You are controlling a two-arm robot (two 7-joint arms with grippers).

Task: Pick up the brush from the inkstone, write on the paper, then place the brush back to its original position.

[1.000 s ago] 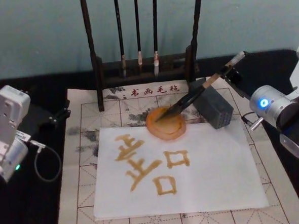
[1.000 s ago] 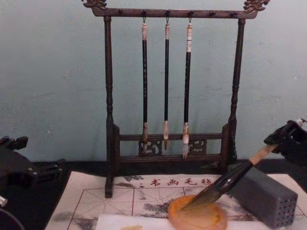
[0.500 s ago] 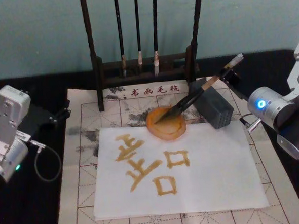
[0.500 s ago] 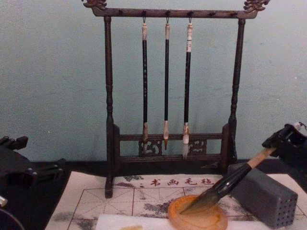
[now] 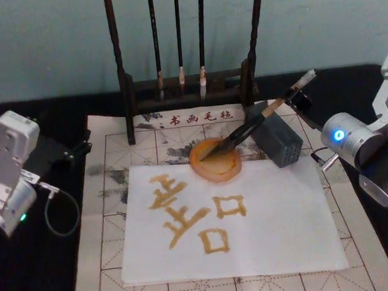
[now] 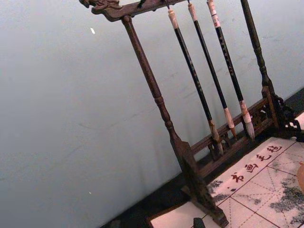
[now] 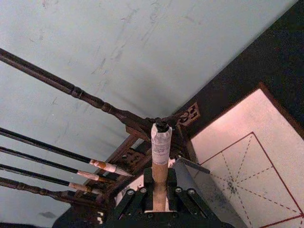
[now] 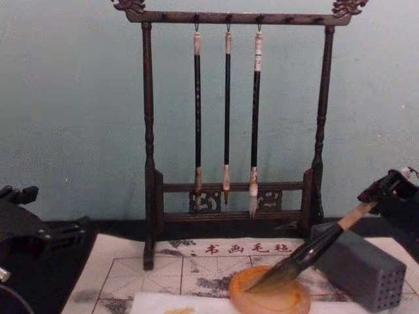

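Right gripper (image 5: 297,101) clamps the brush (image 5: 246,130) — bristles in the inkstone (image 5: 217,174)

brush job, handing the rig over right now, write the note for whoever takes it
The right claw is shut on the brush near its taped end.
The left claw is parked at the far left.
The brush tip sits in the inkstone and its handle leans on the grey block.
Done: amber characters are written on the paper, and the brush looks back at its rest.
Left: open the right claw and draw that arm clear; probably nothing more.
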